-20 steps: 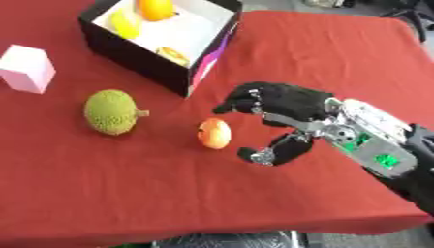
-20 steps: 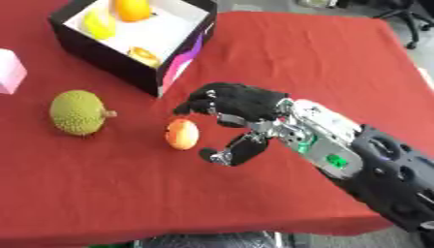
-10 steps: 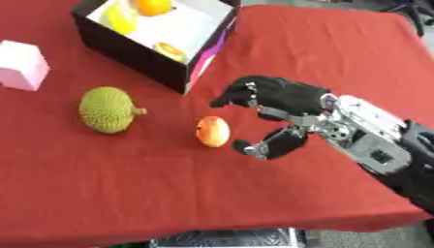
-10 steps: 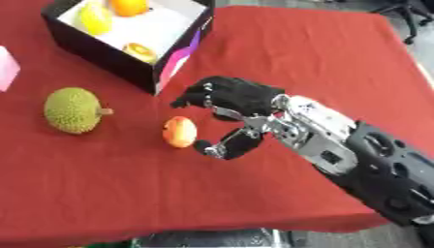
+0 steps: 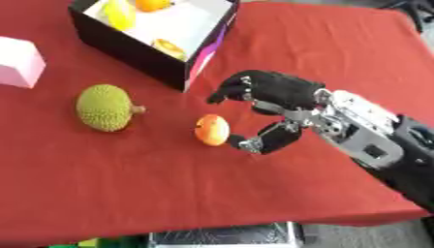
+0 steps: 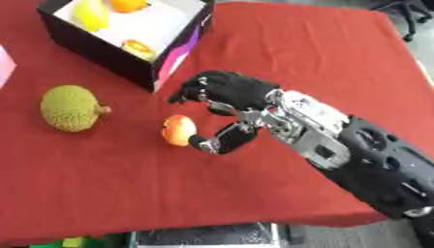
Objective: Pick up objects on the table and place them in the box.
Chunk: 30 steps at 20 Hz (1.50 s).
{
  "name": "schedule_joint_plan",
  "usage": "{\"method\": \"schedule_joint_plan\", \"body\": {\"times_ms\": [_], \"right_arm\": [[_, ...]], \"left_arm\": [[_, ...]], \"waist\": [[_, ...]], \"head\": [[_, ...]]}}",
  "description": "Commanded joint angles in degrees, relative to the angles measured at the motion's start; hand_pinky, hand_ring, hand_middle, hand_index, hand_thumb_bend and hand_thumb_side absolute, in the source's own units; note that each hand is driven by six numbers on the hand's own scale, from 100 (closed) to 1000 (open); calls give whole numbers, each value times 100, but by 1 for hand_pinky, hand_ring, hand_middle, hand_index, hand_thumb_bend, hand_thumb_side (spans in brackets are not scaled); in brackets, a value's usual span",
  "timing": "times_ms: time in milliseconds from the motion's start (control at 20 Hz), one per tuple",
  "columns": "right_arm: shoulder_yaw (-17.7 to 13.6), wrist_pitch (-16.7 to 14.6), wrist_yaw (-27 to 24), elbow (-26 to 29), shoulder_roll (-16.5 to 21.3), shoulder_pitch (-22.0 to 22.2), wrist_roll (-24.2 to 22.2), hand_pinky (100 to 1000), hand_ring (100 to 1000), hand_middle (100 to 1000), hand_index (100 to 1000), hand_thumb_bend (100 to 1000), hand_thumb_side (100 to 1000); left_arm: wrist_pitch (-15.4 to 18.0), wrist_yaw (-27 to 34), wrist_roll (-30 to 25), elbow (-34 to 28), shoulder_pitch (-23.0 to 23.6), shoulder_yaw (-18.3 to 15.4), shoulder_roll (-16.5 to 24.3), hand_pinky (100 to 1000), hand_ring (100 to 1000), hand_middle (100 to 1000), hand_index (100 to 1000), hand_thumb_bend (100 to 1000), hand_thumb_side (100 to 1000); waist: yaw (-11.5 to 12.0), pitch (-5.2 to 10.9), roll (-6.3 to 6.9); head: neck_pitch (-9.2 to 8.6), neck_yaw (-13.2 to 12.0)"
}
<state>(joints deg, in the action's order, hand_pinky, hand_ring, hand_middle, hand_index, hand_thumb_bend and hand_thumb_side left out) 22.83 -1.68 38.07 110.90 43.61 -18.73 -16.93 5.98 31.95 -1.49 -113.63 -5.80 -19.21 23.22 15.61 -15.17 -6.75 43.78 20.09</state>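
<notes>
A small orange-red fruit (image 5: 211, 130) lies on the red tablecloth (image 5: 127, 193). My right hand (image 5: 275, 92) comes in from the right and straddles it. Its curved fingers (image 5: 229, 89) hover just above and behind the fruit, and the thumb (image 5: 270, 140) reaches in low at the fruit's right side, its tip next to or touching it. The hand is open, not closed round the fruit. A spiky green fruit (image 5: 103, 107) lies to the left. The black box (image 5: 127, 46) stands at the top left with yellow and orange fruits inside. My left hand shows in neither view.
A pink block (image 5: 19, 62) sits at the far left edge. The box's side wall with a purple print stands close behind my fingers. The table's front edge (image 5: 212, 227) runs along the bottom.
My right hand has moved left, closer to the orange-red fruit, and the thumb tip now sits right beside it. The fruits and box have stayed in place.
</notes>
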Motion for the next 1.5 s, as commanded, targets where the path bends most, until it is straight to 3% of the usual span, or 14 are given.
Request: {"method": "schedule_joint_plan", "body": {"times_ms": [50, 900, 1500], "right_arm": [[-11, -45, 78, -68, 62, -97, 64, 927, 872, 705, 857, 311, 237], [71, -320, 558, -667, -129, -84, 281, 918, 866, 687, 846, 330, 280], [77, -163, 308, -827, -196, -184, 696, 895, 828, 609, 762, 178, 220]], "left_arm": [[-9, -37, -35, -96, -76, -11, 79, 794, 880, 798, 829, 100, 661], [-70, -119, -117, -96, -142, -16, -2, 798, 878, 797, 830, 100, 666], [-79, -131, -174, -96, -193, 6, -36, 801, 877, 797, 831, 100, 666]], "waist": [[16, 51, 31], [50, -136, -48], [76, -215, -48]], "head": [[-33, 17], [-136, 76], [-151, 124]]}}
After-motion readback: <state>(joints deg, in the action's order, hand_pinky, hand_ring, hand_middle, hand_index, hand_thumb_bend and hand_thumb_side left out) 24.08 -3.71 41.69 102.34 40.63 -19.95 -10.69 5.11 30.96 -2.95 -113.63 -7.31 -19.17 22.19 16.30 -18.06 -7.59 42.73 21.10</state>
